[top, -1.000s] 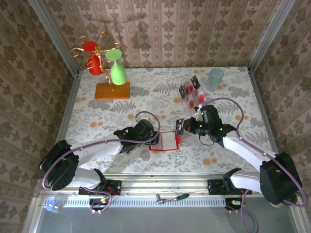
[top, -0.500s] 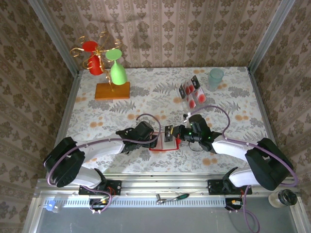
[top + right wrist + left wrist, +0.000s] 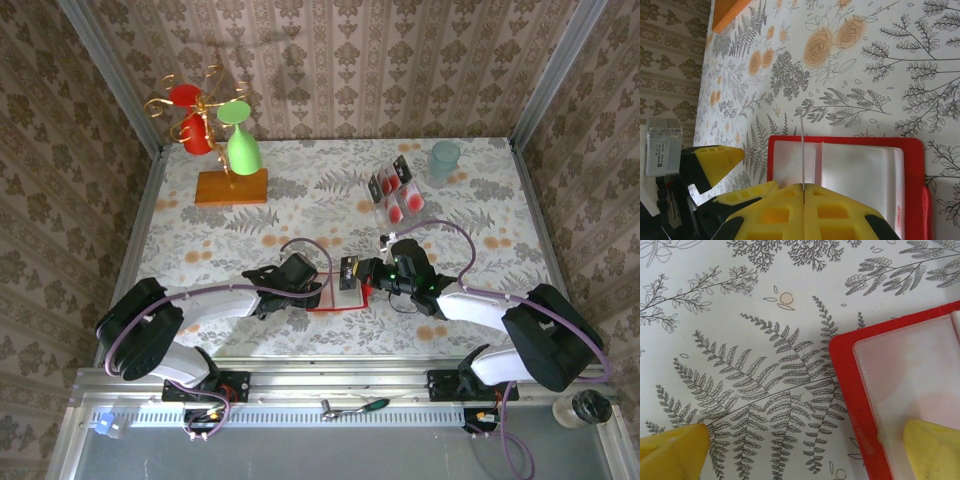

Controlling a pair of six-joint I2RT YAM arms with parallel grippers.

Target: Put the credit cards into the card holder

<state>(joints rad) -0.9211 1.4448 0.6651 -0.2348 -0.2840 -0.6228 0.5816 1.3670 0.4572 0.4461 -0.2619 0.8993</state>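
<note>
The card holder lies open on the tablecloth, a red wallet with pale pockets. My right gripper is shut on one credit card. The card stands on edge above the holder's right pocket, pinched between the yellow fingers. My left gripper is open at the holder's left edge. One of its fingers is over the pale pocket and the other finger over the cloth. More credit cards stand in a clear rack at the back right.
A pale green cup stands behind the rack. At the back left an orange block carries a gold stand with red and green glasses. Patterned walls close in the table on three sides.
The right gripper has carried its card leftward from the holder's right edge to over the card holder, mostly in the first half second. The left gripper has stayed open at the holder's left edge.
</note>
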